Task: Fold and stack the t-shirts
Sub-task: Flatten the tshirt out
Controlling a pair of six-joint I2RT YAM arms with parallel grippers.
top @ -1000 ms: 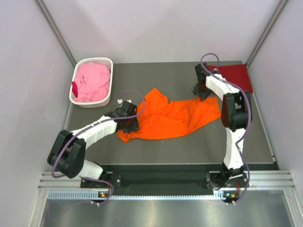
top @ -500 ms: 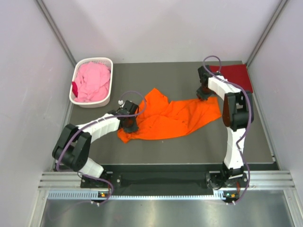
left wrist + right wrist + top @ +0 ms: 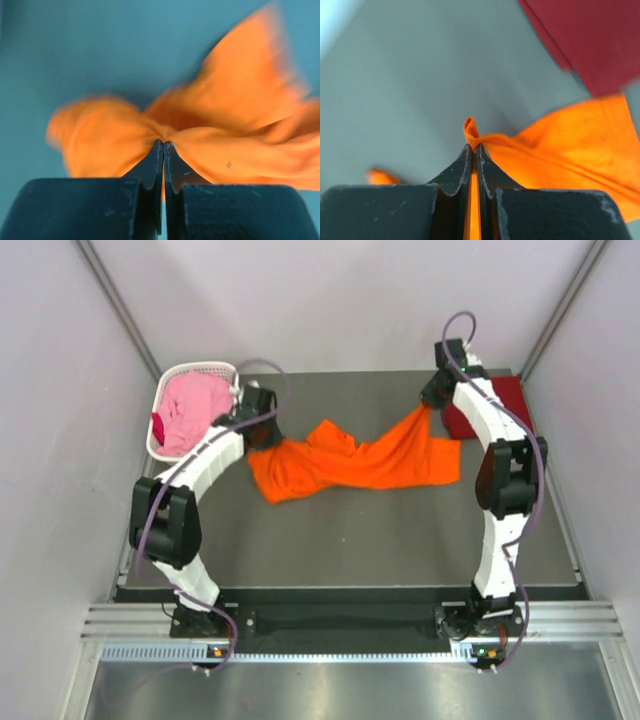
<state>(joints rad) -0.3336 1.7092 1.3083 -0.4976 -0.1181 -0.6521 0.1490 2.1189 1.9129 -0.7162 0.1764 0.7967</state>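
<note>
Stretching between the two arms, the bright orange soft cloth t-shirt point(image 3: 350, 465) lies rumpled across the middle of the dark grey table point(image 3: 350, 540), with its two far corners lifted off the surface. The left gripper point(image 3: 258, 430), at about ten o'clock from the table's centre, has its black fingers pressed together on a bunched fold of the orange cloth. In the left wrist view the fabric fans out to both sides of the pinch. The right gripper point(image 3: 426, 408), at about one o'clock, is likewise clamped on a small peak of the same shirt, and the cloth hangs from it down to the table. Just beside that gripper, at two o'clock, the dark red cloth t-shirt point(image 3: 500, 405) lies flat in the far corner, partly hidden by the arm. At ten o'clock, beyond the left gripper, the pink cloth t-shirt point(image 3: 190, 410) sits heaped inside the white plastic lattice basket point(image 3: 195, 368).
</note>
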